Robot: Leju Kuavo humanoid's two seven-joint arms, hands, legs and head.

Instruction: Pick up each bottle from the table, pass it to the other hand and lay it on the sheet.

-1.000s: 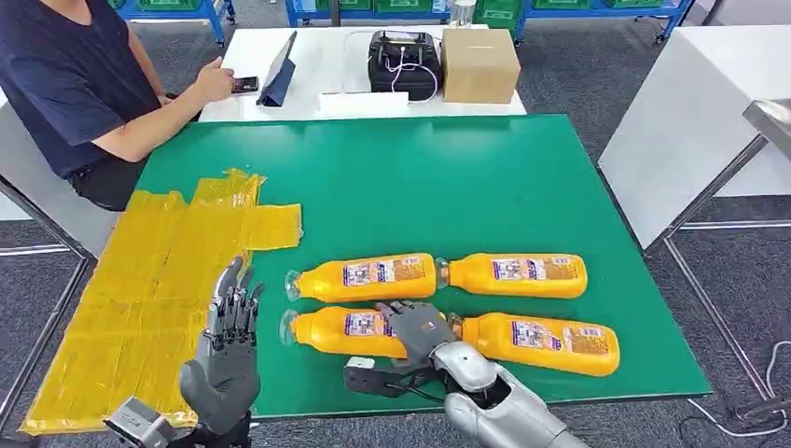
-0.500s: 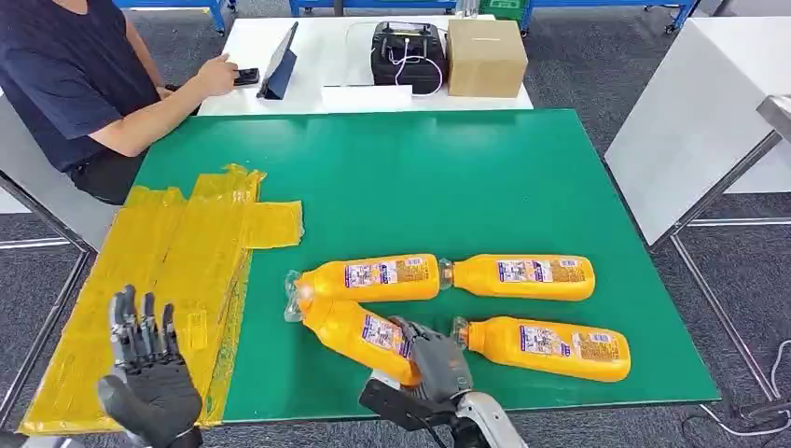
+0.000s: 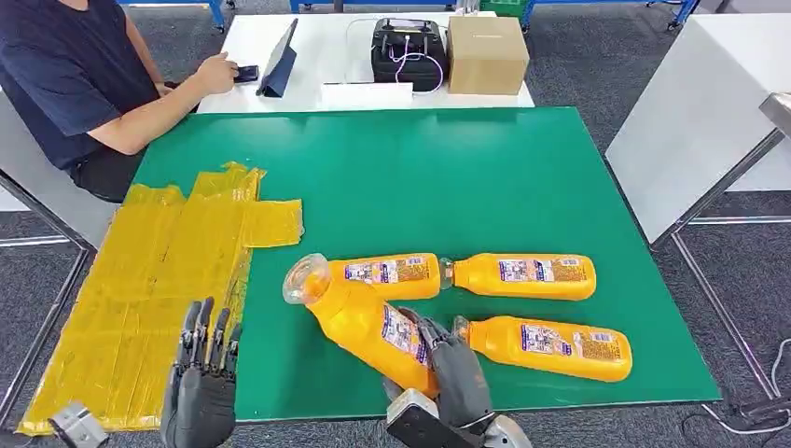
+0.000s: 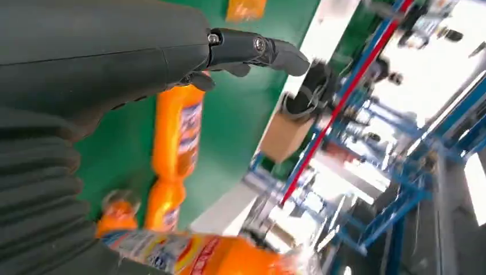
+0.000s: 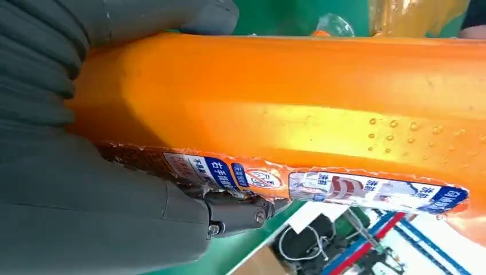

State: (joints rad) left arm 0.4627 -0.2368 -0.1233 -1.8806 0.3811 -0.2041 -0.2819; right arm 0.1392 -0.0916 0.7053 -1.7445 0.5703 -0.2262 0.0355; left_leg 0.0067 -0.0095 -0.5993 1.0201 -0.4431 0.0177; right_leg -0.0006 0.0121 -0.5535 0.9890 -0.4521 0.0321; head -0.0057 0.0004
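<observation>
My right hand [image 3: 457,369] grips an orange bottle [image 3: 368,322] by its lower body and holds it tilted above the green table [image 3: 420,177], clear cap up and to the left. The right wrist view shows the held bottle [image 5: 298,109] close up, with my right hand's fingers [image 5: 235,213] wrapped under its label. Three more orange bottles lie on the table: one [image 3: 387,273] behind the held one, one [image 3: 527,276] at its right, one [image 3: 550,345] near the front edge. My left hand [image 3: 201,392] hovers open over the yellow sheet [image 3: 140,299], fingers [image 4: 252,48] straight.
A person [image 3: 75,84] in a dark shirt sits at the table's far left corner, hand by a phone. Behind the green table stands a white table [image 3: 326,56] with a tablet, a black case [image 3: 406,51] and a cardboard box [image 3: 485,54]. Another white table [image 3: 690,112] stands at the right.
My right hand has lifted the near left bottle off the table and tilted its cap upward. My left hand has moved about over the sheet and stays open.
</observation>
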